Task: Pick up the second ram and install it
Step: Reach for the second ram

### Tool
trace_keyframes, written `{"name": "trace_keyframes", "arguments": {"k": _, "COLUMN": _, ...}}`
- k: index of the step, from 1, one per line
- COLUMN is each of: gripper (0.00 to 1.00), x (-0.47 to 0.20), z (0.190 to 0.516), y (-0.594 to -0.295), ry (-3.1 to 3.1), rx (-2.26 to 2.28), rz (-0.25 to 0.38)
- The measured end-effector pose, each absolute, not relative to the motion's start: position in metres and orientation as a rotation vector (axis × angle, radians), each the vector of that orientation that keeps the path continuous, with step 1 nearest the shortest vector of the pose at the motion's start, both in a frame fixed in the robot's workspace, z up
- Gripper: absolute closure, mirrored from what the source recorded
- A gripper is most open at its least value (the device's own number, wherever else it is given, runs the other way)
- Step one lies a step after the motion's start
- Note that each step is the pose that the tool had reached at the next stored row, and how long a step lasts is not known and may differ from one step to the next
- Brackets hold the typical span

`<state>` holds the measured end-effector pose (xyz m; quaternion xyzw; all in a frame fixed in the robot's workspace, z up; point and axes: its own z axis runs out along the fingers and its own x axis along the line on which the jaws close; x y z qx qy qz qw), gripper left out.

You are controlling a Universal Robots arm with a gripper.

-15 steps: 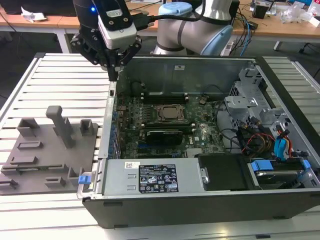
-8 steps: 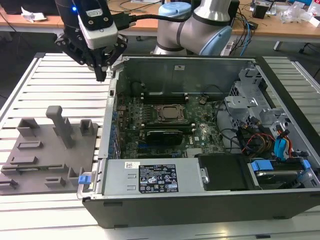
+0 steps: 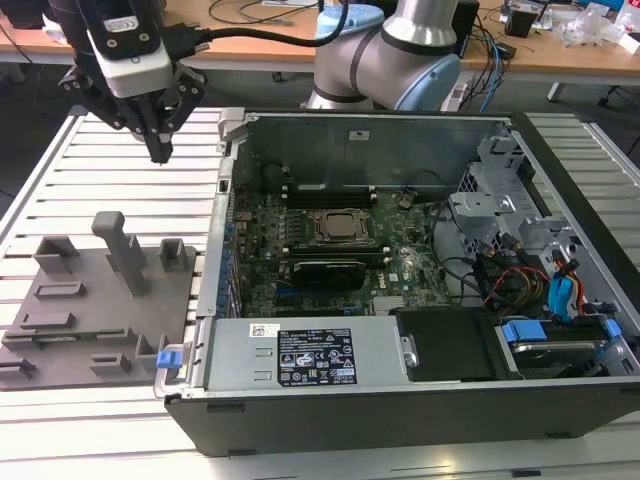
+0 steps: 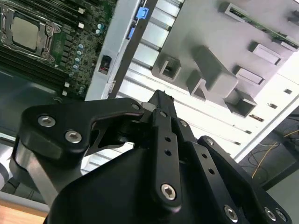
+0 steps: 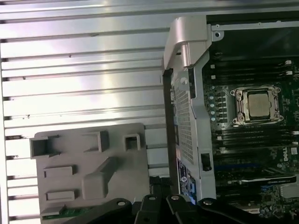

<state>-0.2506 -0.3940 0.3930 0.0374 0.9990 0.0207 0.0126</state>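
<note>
Pick step, not begun. Your gripper (image 3: 160, 152) hovers over the table (image 3: 100, 175) near the grey fixture (image 3: 110, 320), jaws pressed together, empty. The second ram (image 5: 65, 213) is probably the green strip at that fixture's edge. Grasp needs jaws spread.

The scene is taken in by the exterior view from above, angled down across the slatted counter (image 3: 90, 180), with the open computer case (image 3: 400, 400) seen whole. The second wrist view is set close behind the claw (image 4: 161, 97) and is aimed along it. In the first wrist view the counter is faced squarely from overhead. The grey fixture (image 5: 93, 172), the case's side wall (image 5: 184, 107) and the CPU socket (image 5: 258, 105) are shared by all three.
</note>
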Motion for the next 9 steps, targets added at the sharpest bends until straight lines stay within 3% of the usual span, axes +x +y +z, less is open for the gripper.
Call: {"name": "trace_keyframes", "arguments": {"k": 9, "gripper": 0.89, "x": -0.292, "z": 0.393, "y": -0.394, "ry": 3.114, "rx": 0.117, "rz": 0.064}}
